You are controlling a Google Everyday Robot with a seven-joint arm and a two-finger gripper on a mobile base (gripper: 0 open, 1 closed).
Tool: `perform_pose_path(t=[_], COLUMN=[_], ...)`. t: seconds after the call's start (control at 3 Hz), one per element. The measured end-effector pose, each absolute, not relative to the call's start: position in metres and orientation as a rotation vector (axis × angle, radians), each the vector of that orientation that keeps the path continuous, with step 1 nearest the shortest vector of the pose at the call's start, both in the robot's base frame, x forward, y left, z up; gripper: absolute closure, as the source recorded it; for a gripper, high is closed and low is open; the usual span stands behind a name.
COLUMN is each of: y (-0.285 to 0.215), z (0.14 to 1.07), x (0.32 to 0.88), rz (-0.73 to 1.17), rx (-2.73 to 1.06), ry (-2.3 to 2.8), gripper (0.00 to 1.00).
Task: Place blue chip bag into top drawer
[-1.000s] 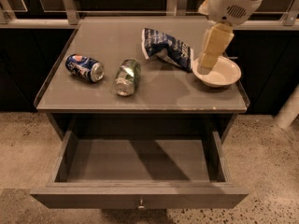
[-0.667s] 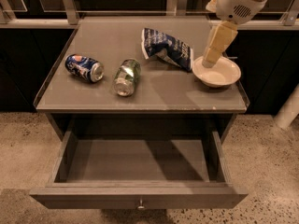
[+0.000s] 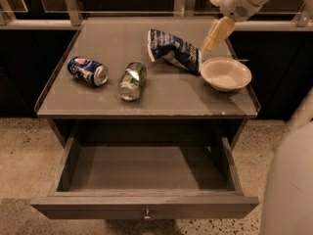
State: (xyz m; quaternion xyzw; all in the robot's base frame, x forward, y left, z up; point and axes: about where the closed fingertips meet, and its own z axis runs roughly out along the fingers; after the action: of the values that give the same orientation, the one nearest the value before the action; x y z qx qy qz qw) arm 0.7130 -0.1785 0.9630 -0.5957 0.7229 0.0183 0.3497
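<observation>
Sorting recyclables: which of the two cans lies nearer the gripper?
The green can, mid-table; the blue can lies farther left. The gripper hangs at the right, near the bowl.

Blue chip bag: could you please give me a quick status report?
Gripper over right end of blue chip bag. Bag lies on tabletop beside white bowl. Top drawer open. Blue can and green can left, out of the way.

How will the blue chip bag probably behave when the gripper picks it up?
The blue chip bag looks crumpled, so it is probably floppy and light. Its shiny foil may slip. The gripper hangs by its end nearest the bowl.
</observation>
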Motion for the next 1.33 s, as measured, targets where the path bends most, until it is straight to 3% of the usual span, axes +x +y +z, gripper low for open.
perform_pose_path(t=[0.67,1.33], y=[-0.133,-0.099], z=[0.924,0.872], x=[0.770,0.782], rz=[0.266,0.476], rx=[-1.497,-1.471], ry=[1.803,1.855], gripper=[0.00,0.00])
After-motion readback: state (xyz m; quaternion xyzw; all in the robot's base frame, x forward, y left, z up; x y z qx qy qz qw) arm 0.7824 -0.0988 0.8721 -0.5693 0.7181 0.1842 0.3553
